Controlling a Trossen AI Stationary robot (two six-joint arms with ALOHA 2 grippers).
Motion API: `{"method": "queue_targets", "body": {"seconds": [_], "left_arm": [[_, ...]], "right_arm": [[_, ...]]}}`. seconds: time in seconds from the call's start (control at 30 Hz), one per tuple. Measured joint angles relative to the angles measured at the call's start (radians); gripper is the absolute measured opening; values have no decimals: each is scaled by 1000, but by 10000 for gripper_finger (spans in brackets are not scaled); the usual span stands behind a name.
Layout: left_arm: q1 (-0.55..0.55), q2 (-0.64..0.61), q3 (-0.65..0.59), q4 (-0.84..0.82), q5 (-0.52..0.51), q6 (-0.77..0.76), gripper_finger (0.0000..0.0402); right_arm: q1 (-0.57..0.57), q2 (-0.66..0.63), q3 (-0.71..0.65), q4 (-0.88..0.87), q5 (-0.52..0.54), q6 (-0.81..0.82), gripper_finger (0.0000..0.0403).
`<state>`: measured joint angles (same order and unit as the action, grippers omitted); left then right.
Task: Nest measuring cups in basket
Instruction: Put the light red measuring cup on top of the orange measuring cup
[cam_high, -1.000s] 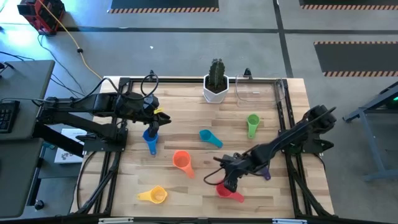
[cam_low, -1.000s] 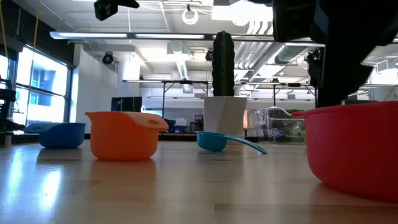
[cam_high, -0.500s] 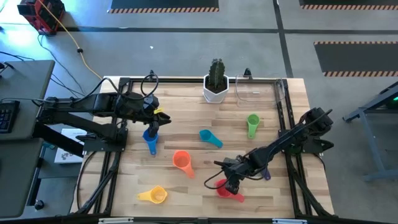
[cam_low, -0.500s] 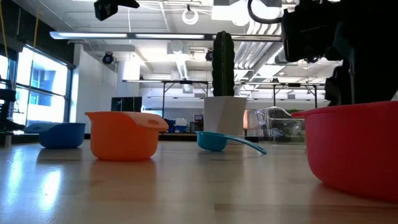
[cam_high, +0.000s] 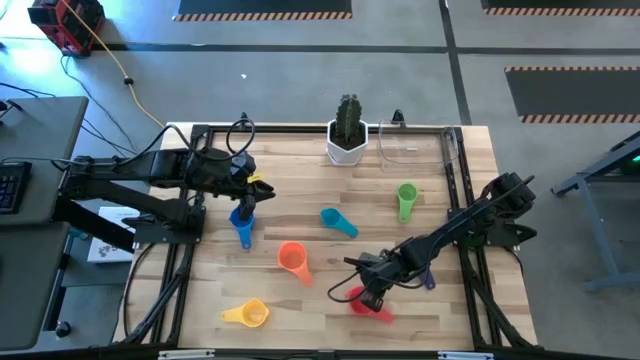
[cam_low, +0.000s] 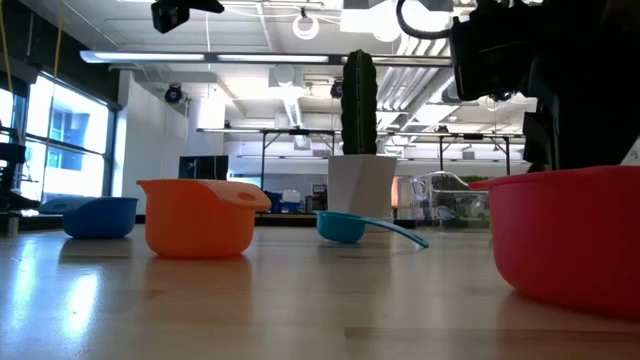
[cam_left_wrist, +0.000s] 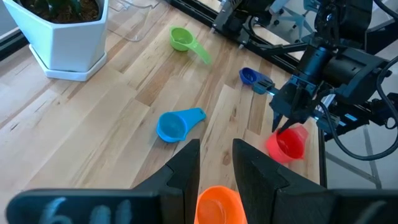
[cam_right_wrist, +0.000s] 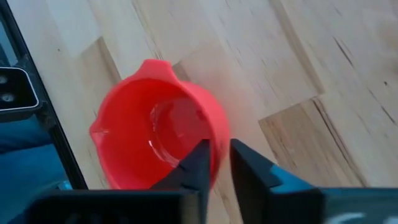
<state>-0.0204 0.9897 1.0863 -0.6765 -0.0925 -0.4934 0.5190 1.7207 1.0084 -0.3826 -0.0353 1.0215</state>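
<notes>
The red measuring cup (cam_high: 374, 309) stands upright on the table near the front edge, right of centre. My right gripper (cam_high: 370, 297) is shut on it. The orange cup (cam_high: 293, 259), teal cup (cam_high: 337, 221), blue cup (cam_high: 242, 222), yellow cup (cam_high: 248, 314), green cup (cam_high: 406, 198) and purple cup (cam_high: 426, 279) lie scattered on the wood. The clear basket (cam_high: 414, 146) rests at the far edge beside the cactus pot. My left gripper (cam_high: 257, 192) hovers open above the blue cup with nothing between its fingers. My right gripper has the red cup's side wall (cam_right_wrist: 217, 138) pinched at the rim, one finger (cam_right_wrist: 198, 163) inside the bowl and the other outside. The fingers come from above, pointing down. The cup sits upright, with its mouth up.
A white pot with a cactus (cam_high: 347, 136) stands at the far edge, left of the basket. Black frame rails (cam_high: 458, 190) run along the table's sides. Bare wood lies between the orange cup and the red cup.
My right gripper has moved a little toward the table's near edge and down onto the red cup. The cups have stayed where they were.
</notes>
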Motion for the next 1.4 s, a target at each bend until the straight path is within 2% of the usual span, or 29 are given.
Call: {"method": "queue_targets", "body": {"seconds": [0.1, 0.6, 0.83, 1.17, 1.4], "left_arm": [[0, 0, 0, 0, 0, 0, 85], [0, 0, 0, 0, 0, 0, 85], [0, 0, 0, 0, 0, 0, 85], [1, 0, 0, 0, -1, 13, 85], [3, -3, 0, 0, -106, 19, 85]], "right_arm": [[0, 0, -1, -1, 1, 11, 7], [-37, 0, 21, 60, 15, 159, 2], [-120, 0, 135, 51, 128, 189, 1], [-250, 0, 308, 51, 274, 91, 1], [-311, 0, 372, 51, 319, 71, 0]]}}
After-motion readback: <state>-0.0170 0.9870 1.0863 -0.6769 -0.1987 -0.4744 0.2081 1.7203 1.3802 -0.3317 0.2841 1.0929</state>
